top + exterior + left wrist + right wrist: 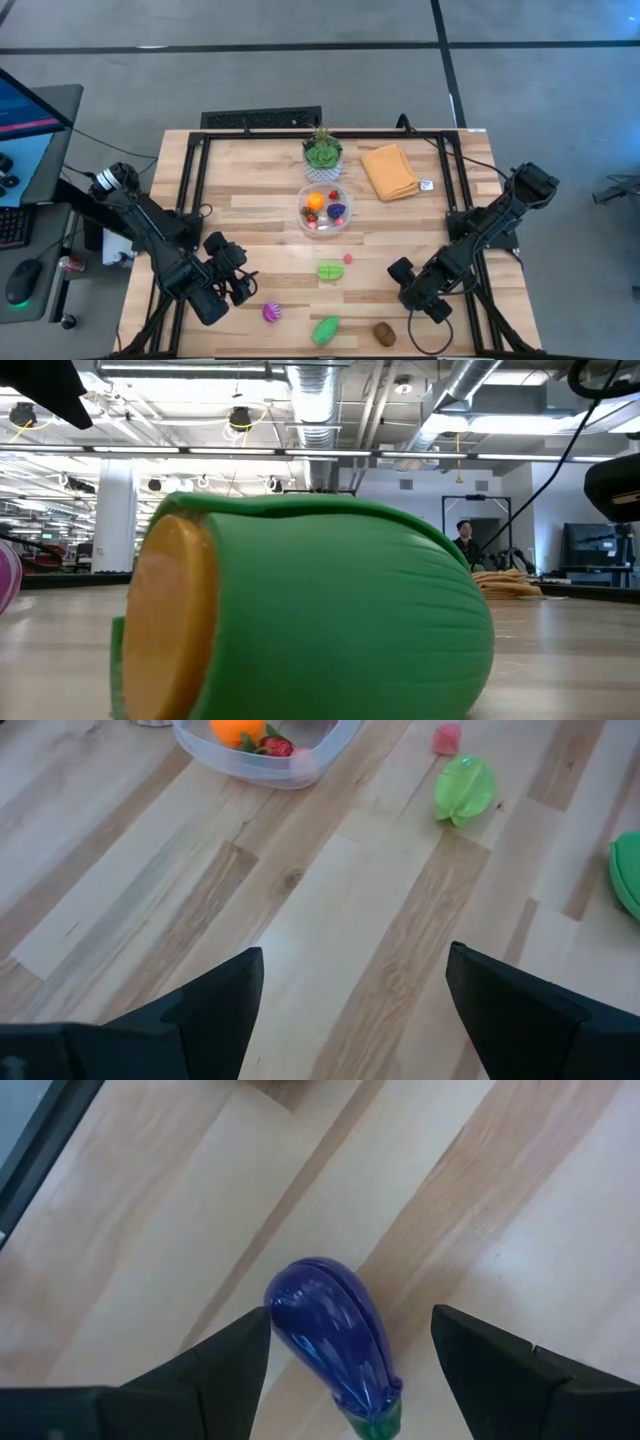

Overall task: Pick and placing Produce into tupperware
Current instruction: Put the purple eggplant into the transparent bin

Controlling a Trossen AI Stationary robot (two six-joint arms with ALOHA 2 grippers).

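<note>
The clear tupperware [323, 211] stands mid-table and holds orange, purple and red toys; it also shows in the left wrist view [270, 755]. A green ribbed toy [331, 270] and a small pink toy [348, 258] lie nearer. A pink-purple toy [271, 313], a green toy [326, 329] and a brown toy [384, 333] lie by the near edge. My left gripper [240, 272] is open and empty over bare wood. My right gripper [350, 1340] is open, its fingers on either side of a blue-purple eggplant [330, 1335] that lies on the table; I cannot tell whether a finger touches it.
A green plant in a white pot [322, 155] and a folded orange cloth [389, 171] stand at the far side. In the low view the green toy with an orange cut face [300, 610] fills the picture. A person [465, 540] stands far behind.
</note>
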